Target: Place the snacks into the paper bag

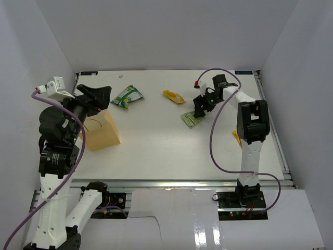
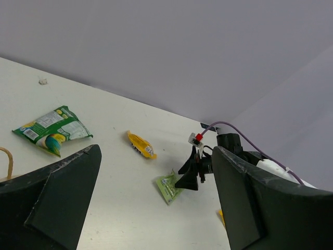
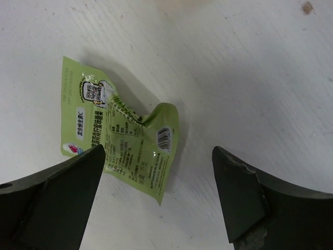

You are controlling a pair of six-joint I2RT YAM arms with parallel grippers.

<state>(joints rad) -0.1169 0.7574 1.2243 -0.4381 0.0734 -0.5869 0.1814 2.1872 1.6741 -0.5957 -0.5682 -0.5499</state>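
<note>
The tan paper bag stands at the left of the table; one loop handle shows in the left wrist view. My left gripper is open and empty above the bag's far edge. My right gripper is open, low over the pale green square packet, which lies crumpled between its fingers and is not gripped. The green-and-white packet and the orange-yellow wrapper lie on the far part of the table. A yellow pack peeks out behind the right arm. The small green packet is the one under my right gripper.
White walls enclose the table on the left, back and right. The right arm's purple cable loops over the table's right half. A metal rail runs along the near edge.
</note>
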